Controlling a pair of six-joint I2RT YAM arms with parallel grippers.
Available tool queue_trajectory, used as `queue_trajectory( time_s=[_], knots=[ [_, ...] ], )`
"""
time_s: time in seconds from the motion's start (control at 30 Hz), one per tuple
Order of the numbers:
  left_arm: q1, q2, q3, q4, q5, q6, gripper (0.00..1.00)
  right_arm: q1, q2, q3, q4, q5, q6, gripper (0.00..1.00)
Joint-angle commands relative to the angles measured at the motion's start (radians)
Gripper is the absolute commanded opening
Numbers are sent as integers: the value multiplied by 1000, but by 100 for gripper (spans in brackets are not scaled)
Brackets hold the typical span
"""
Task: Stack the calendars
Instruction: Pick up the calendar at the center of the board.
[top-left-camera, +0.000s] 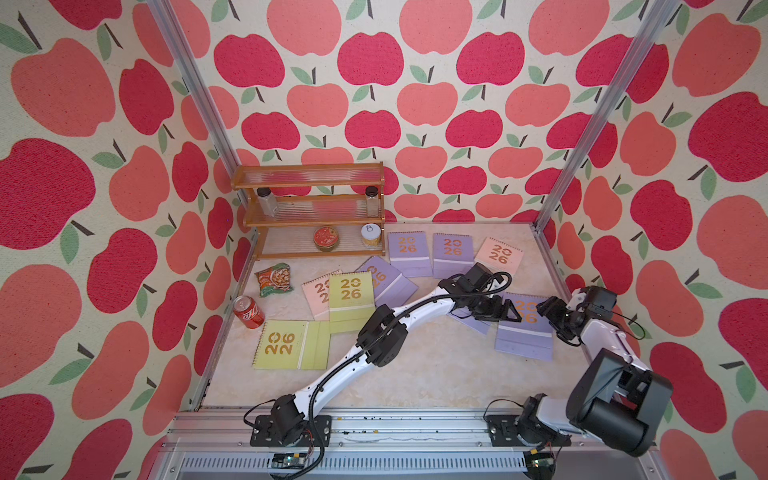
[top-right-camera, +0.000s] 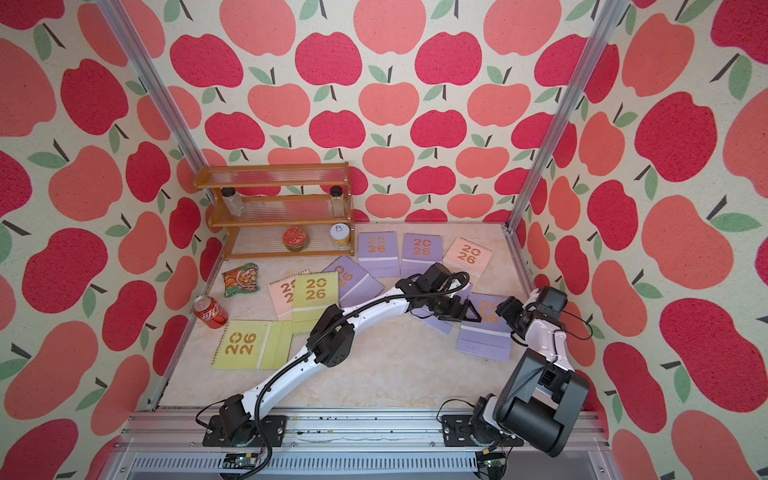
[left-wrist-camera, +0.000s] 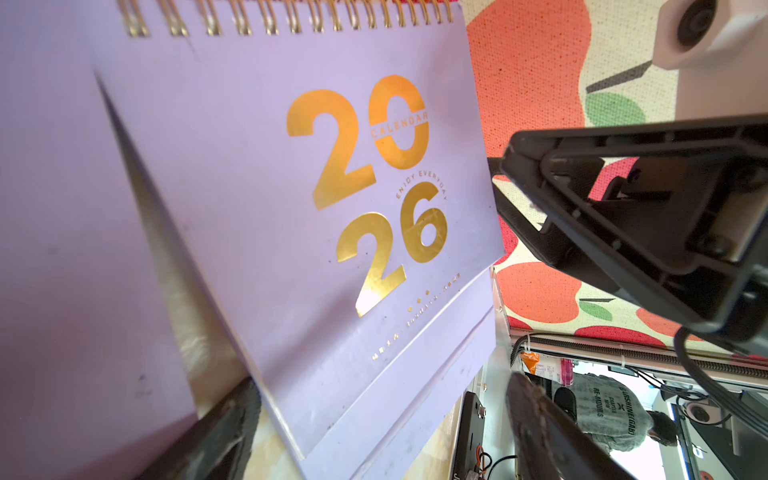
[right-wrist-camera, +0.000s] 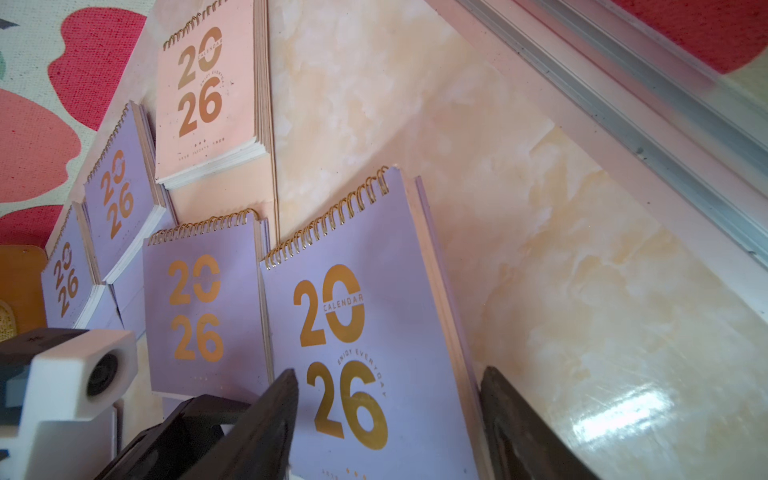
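Several flat spiral-bound calendars with gold "2026" lie about the table: lilac ones (top-left-camera: 409, 253) (top-left-camera: 452, 253) and a pink one (top-left-camera: 498, 253) at the back, and pink (top-left-camera: 313, 295) and yellow-green ones (top-left-camera: 351, 299) (top-left-camera: 286, 345) on the left. A lilac calendar (top-left-camera: 524, 336) (right-wrist-camera: 374, 291) (left-wrist-camera: 249, 208) lies at the right. My right gripper (top-left-camera: 544, 309) (right-wrist-camera: 386, 419) is open at its right edge. One finger is over the cover and the other is by the edge. My left gripper (top-left-camera: 512, 313) (left-wrist-camera: 382, 428) is open at its left side. Beside it, the left arm partly hides another lilac calendar (top-left-camera: 471, 322).
A wooden shelf rack (top-left-camera: 309, 183) with jars and a tin stands at the back left. A crinkled snack packet (top-left-camera: 272, 280) and a red can (top-left-camera: 248, 312) lie near the left wall. A metal rail (top-left-camera: 374, 419) runs along the front, and another (right-wrist-camera: 623, 137) runs by the right wall.
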Motion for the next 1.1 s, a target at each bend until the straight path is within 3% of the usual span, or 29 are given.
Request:
queue_trajectory(
  time_s=[0.0,0.6,0.97,1.07],
  knots=[
    [-29,71,-3,25,45,-29,91,31,33,-2,-75,-215,5,69],
    [-26,80,-9,56,65,-58,91,31,-9,-1,-94,-321,-5,37],
    [-23,83,-14,65,73,-72,91,33,-10,-8,-111,-312,-28,32],
    [-20,81,-17,72,74,-76,91,33,-20,-7,-117,-298,-30,19]
  ],
)
